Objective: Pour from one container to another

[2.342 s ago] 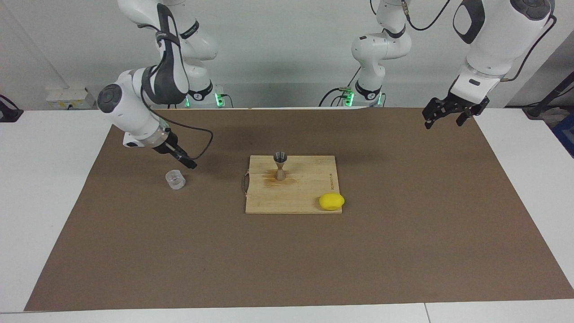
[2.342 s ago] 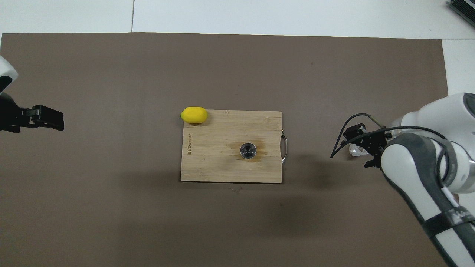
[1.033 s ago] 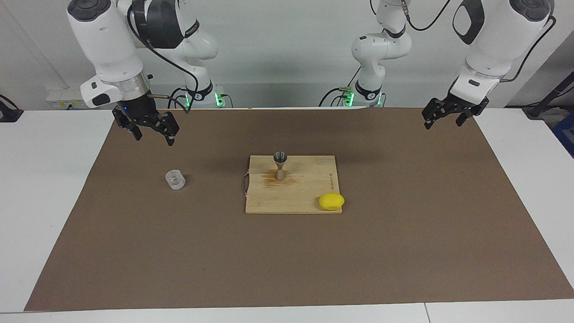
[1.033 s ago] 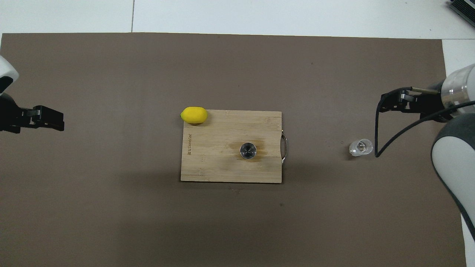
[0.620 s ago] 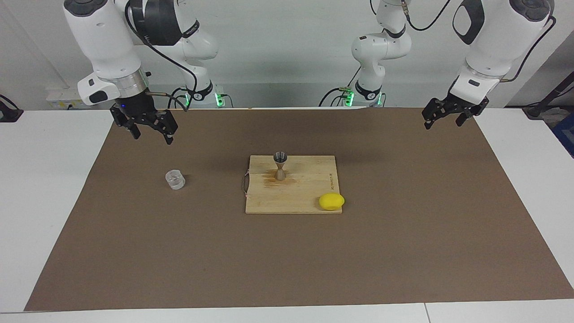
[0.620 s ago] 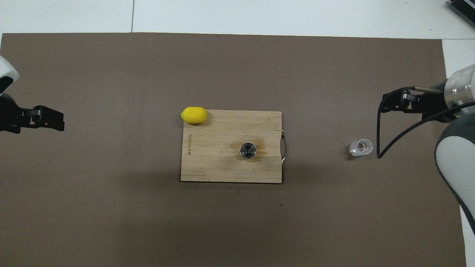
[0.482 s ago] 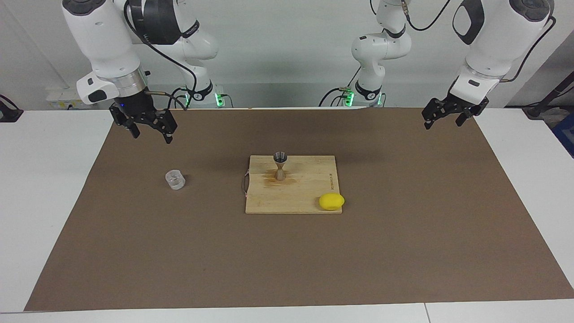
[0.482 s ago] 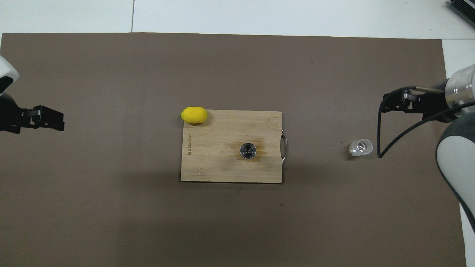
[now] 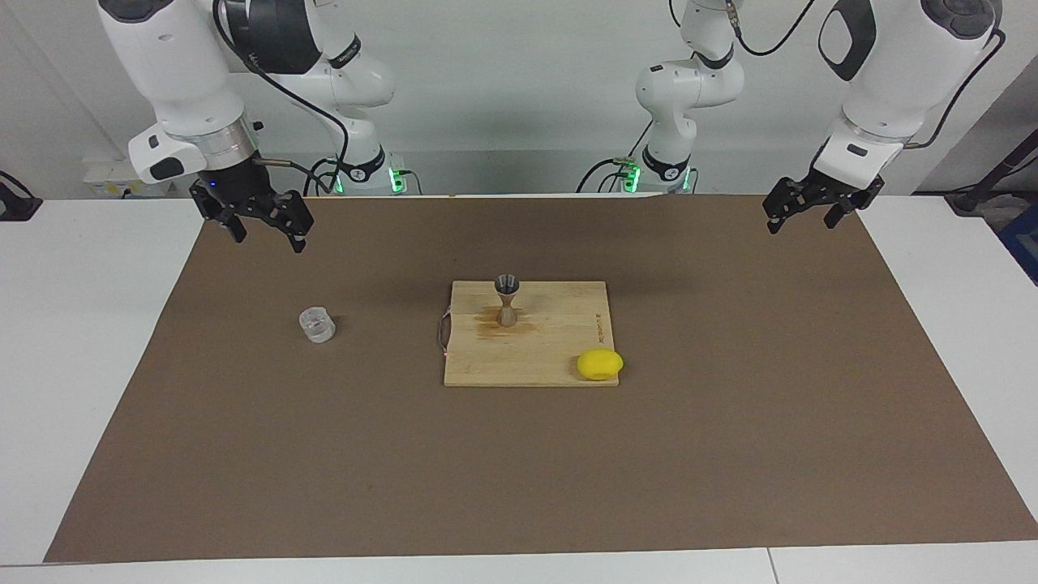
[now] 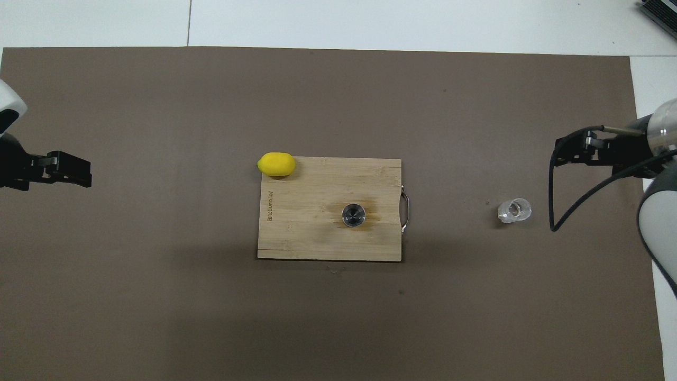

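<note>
On the brown mat (image 9: 730, 422), in the facing view, the clear cup (image 9: 317, 324) stands upright toward the right arm's end, and the metal jigger (image 9: 507, 300) stands on the wooden board (image 9: 559, 345) with a lemon (image 9: 600, 364) at its corner. The right gripper (image 9: 263, 237) hangs spread open and empty over the mat's edge (well apart from the cup); the left gripper (image 9: 801, 221) waits, also open. From overhead, the cup (image 10: 514, 210), jigger (image 10: 353, 215), board (image 10: 296, 211) and lemon (image 10: 276, 164) show the same layout.

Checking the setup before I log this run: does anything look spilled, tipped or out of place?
One thing: a darker stain on the cutting board around the jigger's foot, like spilled liquid. The jigger and clear cup stand upright; the lemon overhangs the board's corner. Both pincers hang open, holding nothing.
</note>
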Controlling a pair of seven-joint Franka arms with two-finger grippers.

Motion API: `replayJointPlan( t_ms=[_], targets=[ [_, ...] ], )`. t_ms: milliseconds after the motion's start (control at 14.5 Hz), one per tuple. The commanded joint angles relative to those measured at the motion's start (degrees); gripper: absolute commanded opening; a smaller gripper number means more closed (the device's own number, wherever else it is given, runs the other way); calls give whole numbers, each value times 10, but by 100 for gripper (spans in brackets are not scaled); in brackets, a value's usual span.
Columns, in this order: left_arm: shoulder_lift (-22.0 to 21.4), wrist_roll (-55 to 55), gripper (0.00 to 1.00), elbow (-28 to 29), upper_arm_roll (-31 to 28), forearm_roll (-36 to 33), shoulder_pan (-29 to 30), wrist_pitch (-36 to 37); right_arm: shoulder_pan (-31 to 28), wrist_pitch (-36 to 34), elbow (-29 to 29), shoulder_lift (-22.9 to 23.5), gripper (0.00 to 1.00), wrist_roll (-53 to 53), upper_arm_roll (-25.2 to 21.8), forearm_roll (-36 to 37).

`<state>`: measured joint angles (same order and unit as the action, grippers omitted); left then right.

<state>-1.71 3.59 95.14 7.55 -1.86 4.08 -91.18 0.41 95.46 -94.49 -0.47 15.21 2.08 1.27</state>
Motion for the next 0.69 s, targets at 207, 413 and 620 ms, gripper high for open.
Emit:
replayJointPlan(
  t_ms=[207, 413, 620],
  targets=[
    [-16, 5, 100, 18, 8, -5, 8, -5, 21, -34, 7, -1, 100, -37, -10, 17],
    [-16, 5, 100, 18, 7, -4, 8, -8, 14, -34, 6, 1, 100, -35, -10, 5],
    [-16, 5, 100, 18, 7, -4, 8, -8, 14, -35, 6, 0, 100, -37, -10, 5]
  ],
)
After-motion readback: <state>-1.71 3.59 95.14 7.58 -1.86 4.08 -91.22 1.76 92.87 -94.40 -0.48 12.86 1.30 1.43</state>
